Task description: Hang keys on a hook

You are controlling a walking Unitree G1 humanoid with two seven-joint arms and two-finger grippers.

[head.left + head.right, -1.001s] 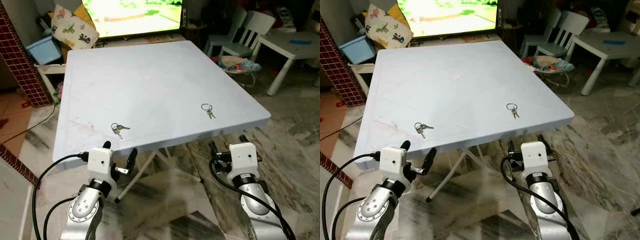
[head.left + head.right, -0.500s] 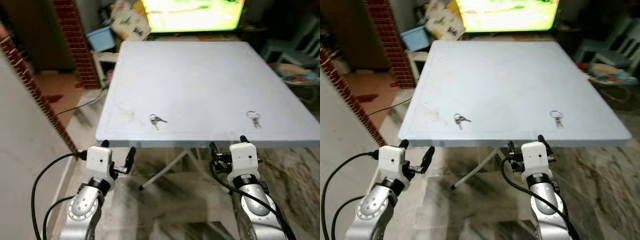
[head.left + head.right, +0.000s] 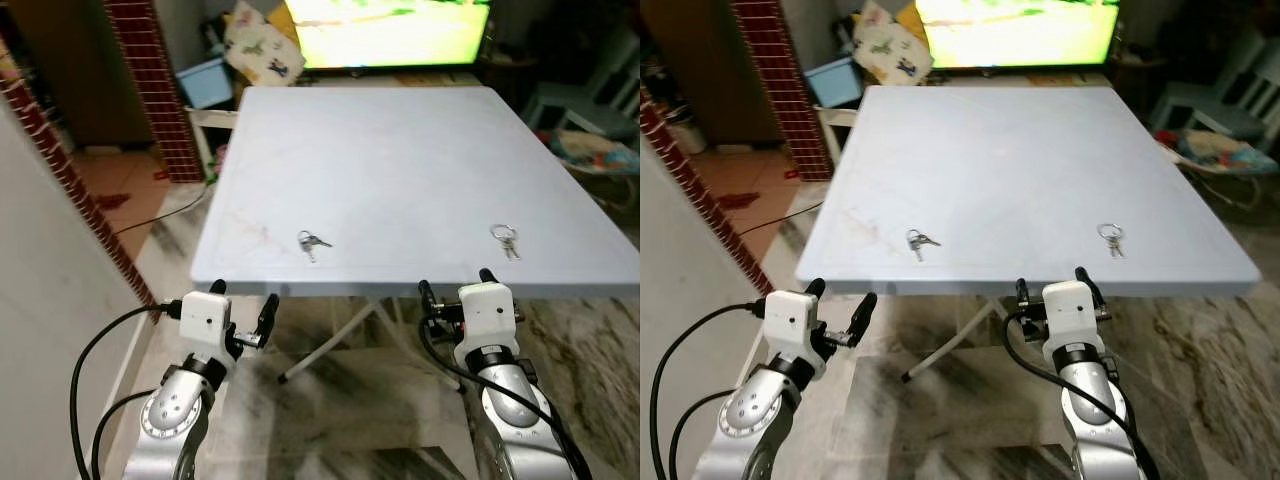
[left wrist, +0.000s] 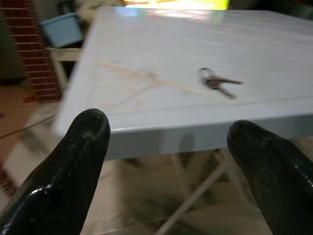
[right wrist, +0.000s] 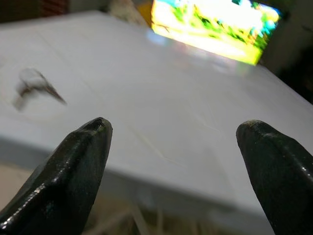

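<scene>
Two bunches of keys lie on a pale blue folding table (image 3: 400,150). The left bunch (image 3: 312,242) rests near the front edge, and it also appears as keys (image 4: 216,82) in the left wrist view. The right bunch (image 3: 504,240) with its metal ring lies near the front right; the left one is a blurred bunch (image 5: 33,87) in the right wrist view. My left gripper (image 3: 241,297) is open, a little above and in front of the table's front left edge. Open too, my right gripper (image 3: 454,283) sits just in front of the front edge, left of the right bunch.
A lit television (image 3: 390,30) stands behind the table. A red brick pillar (image 3: 150,90) and a blue bin (image 3: 207,80) are at the back left, a white wall (image 3: 50,300) close on my left. Marble floor (image 3: 340,400) and the table's folding legs (image 3: 340,345) lie ahead.
The view has shifted only slightly since half a second ago; a second ago it faced further right, so the camera turned left. Both grippers turned with it, and the keys have not moved.
</scene>
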